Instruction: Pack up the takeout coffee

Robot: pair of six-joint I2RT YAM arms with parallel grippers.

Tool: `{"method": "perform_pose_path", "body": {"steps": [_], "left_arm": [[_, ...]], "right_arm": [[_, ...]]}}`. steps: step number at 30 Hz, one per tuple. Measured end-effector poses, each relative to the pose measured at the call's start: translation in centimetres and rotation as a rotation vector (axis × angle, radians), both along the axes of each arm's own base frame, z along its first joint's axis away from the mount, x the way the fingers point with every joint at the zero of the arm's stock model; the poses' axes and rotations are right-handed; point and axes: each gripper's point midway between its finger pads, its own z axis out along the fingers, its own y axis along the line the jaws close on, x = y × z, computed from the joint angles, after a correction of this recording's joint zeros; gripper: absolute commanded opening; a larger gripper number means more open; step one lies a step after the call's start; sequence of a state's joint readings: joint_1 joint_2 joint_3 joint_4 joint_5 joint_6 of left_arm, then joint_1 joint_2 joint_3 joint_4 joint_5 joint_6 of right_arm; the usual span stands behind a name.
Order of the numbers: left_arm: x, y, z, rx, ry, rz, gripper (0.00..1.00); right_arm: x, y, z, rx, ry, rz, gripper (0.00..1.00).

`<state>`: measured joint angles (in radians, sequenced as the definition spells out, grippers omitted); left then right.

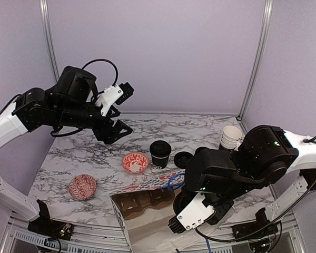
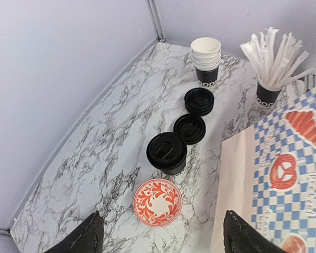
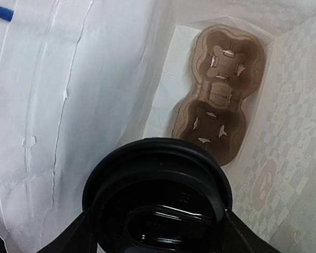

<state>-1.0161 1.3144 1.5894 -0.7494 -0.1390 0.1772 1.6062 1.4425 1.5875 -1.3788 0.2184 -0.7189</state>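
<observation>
While the left gripper (image 1: 123, 109) hangs spread wide and empty above the marble table (image 1: 200, 126), the right gripper (image 3: 158, 237) clasps a lidded coffee cup (image 3: 157, 195) by its sides inside the open paper bag (image 3: 84, 79), above the cardboard carrier (image 3: 218, 103) lying on the bag's floor. A second lidded cup (image 2: 167, 153) stands on the table, just beside a red bowl (image 2: 157, 202).

The right wrist view's bottom edge crops the lidded coffee cup (image 3: 158, 203), whose lid (image 3: 157, 174) hides its body, and the fingers (image 3: 73, 238) of the right end effector (image 3: 158, 232).
</observation>
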Motion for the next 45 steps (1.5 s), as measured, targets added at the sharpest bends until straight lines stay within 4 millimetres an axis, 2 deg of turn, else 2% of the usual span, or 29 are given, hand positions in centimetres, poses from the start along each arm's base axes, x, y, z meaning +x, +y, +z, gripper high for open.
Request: {"method": "perform_pose_path", "body": {"steps": [3,7,12,16,19,24,32,39,45], "left_arm": [[1.5,-0.5,-5.1,0.062,0.069,0.033,0.78],[2.2,-1.6,-11.6,0.136,0.174,0.032,0.76],[3.2,-3.4,-17.3,0.195,0.278,0.022,0.72],[3.1,-4.5,-20.7,0.217,0.369,-0.013,0.70],[2.4,-5.0,-21.5,0.208,0.420,-0.050,0.68],[1.0,-6.2,-21.2,0.153,0.479,-0.118,0.66],[-0.3,-6.4,-21.6,0.136,0.535,-0.163,0.65],[-0.7,-6.7,-21.6,0.122,0.553,-0.188,0.64],[-0.8,-6.7,-21.5,0.113,0.546,-0.189,0.65]], "right_arm": [[-0.1,0.0,-0.1,0.001,0.012,-0.011,0.53],[-0.3,-0.5,-1.1,-0.028,0.022,-0.012,0.50],[-0.2,-1.7,-2.9,-0.075,0.017,-0.004,0.49],[-0.1,-2.6,-3.4,-0.057,0.002,0.021,0.49],[0.5,-2.2,-2.9,-0.008,-0.040,0.032,0.48],[1.8,0.6,-1.8,0.116,-0.130,0.029,0.48],[2.8,2.8,-2.7,0.197,-0.225,0.066,0.47],[3.4,3.9,-2.3,0.244,-0.240,0.064,0.45],[3.1,3.6,-2.7,0.249,-0.236,0.082,0.45]]}}
